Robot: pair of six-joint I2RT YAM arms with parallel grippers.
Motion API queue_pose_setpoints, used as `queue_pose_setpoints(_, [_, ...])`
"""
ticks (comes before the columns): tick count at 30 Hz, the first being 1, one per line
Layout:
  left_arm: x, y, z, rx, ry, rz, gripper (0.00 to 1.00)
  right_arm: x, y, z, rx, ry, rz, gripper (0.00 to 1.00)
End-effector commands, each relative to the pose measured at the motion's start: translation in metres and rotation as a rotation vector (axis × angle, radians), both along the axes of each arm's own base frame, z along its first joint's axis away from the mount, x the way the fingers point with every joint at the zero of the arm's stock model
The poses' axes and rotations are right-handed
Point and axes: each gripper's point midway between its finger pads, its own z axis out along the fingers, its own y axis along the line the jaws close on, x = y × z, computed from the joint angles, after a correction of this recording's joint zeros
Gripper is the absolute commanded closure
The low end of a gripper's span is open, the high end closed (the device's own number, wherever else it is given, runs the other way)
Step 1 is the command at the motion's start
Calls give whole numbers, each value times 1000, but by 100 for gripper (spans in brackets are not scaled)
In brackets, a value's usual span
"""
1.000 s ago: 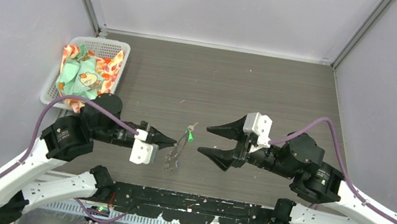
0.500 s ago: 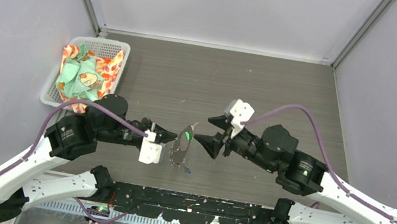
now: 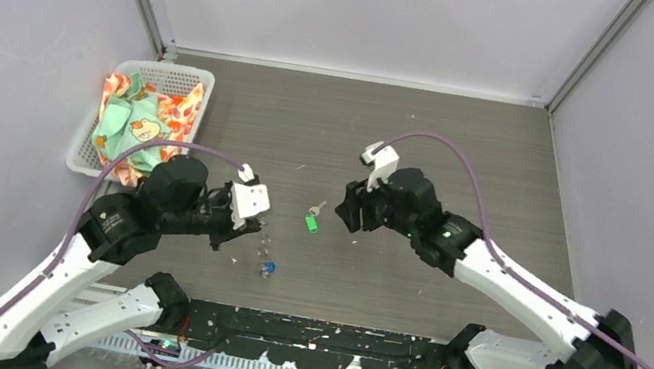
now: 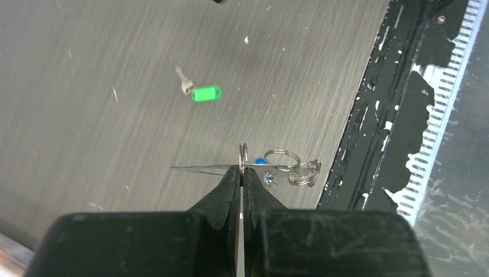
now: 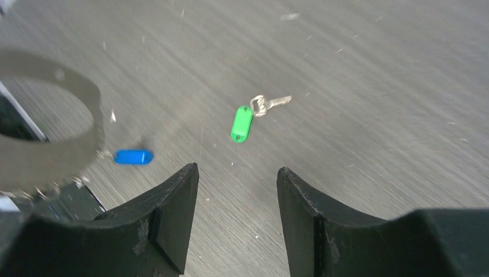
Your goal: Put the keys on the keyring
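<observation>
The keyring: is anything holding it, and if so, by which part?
The left gripper is shut on the keyring, pinching its thin wire rim. The right gripper is open and holds nothing.

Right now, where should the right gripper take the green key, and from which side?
Grip the green key by its plastic head, from straight above, closing across its narrow width. It lies flat on the table; the metal blade looks too thin.

Shiny metal keyring [image 4: 243, 158], green key [image 5: 242, 123] with glossy plastic head, matt table [image 4: 86, 86], possibly laminate
</observation>
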Motion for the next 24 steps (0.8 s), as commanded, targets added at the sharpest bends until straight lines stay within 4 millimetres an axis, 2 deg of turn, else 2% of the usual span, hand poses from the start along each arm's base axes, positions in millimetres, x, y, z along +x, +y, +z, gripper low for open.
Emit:
queue_pose_setpoints(1, [-1, 7, -11, -48, 153, 62, 100, -4, 32, -34, -23, -36, 225, 42])
queue_pose_setpoints(7, [-3, 10, -17, -56, 222, 32, 100, 20, 49, -98, -195, -37, 413, 42])
queue_pose_setpoints(10, [-6, 11, -16, -61, 210, 17, 100, 28, 52, -119, -299, -67, 515, 44])
queue_pose_setpoints(17, [-15, 12, -14, -76, 204, -4, 100, 46, 67, -142, -383, -105, 680, 47])
queue_pose_setpoints(24, [-20, 12, -15, -93, 223, 2, 100, 49, 75, -163, -400, -81, 758, 50])
